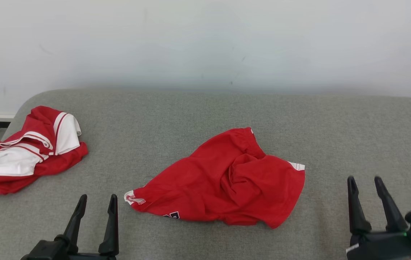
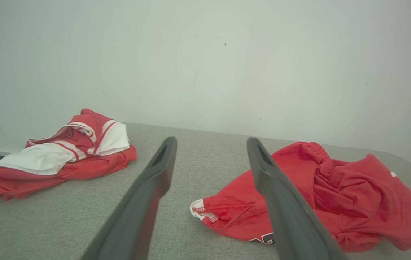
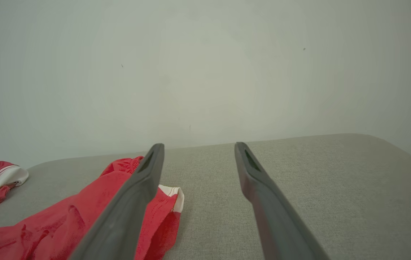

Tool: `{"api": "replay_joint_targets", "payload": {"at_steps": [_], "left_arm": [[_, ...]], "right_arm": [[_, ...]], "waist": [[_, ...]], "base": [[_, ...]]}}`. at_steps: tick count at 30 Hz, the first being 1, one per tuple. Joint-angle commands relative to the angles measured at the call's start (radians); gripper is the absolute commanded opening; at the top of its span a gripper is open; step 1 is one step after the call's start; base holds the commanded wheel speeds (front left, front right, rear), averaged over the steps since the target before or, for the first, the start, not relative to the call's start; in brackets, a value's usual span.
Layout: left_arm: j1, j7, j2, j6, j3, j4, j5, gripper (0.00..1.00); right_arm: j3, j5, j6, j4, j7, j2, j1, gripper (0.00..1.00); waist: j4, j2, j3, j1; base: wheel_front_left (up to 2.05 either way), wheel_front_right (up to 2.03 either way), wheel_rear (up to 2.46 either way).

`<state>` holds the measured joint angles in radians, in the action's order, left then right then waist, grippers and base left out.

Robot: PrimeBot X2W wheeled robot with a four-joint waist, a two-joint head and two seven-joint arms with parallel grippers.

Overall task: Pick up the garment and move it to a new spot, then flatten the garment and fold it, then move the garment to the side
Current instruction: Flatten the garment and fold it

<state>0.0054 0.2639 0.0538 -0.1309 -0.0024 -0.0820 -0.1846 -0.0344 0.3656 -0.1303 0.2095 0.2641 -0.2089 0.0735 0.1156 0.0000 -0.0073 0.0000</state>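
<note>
Both our jaws are open, empty; red garment crumpled on grey tabletop between them, red-white garment far left

Found red garment crumpled mid grey cushion. Saw red-and-white garment bunched at far left. Noted left gripper lower left, right gripper lower right, fingers spread, clear of cloth.
</note>
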Motion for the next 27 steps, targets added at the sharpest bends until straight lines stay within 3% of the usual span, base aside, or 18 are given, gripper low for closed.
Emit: {"api": "replay_joint_targets", "payload": {"at_steps": [1,7,16,27], "left_arm": [[0.015,0.001,0.006,0.002,0.007,0.008,0.007,1.0],[0.02,0.001,0.006,0.002,0.007,0.012,0.012,1.0],[-0.019,0.001,0.004,0.002,-0.019,0.009,0.006,1.0],[-0.047,0.001,0.0,0.002,-0.038,-0.002,-0.002,1.0]], "right_arm": [[0.018,-0.011,-0.001,-0.018,0.0,0.02,-0.038,1.0],[0.021,-0.028,-0.001,-0.028,0.0,0.031,-0.067,1.0],[-0.065,-0.012,-0.001,0.06,-0.011,-0.051,0.068,1.0],[-0.187,0.053,0.0,0.334,-0.049,-0.141,0.275,1.0]], "waist": [[-0.005,0.0,-0.001,0.0],[-0.01,0.0,0.006,0.0],[0.025,0.0,0.045,0.0],[0.111,0.0,0.091,0.0]], "base": [[0.0,0.0,0.0],[0.0,0.0,0.0],[0.0,0.0,0.0],[0.0,0.0,0.0]]}}
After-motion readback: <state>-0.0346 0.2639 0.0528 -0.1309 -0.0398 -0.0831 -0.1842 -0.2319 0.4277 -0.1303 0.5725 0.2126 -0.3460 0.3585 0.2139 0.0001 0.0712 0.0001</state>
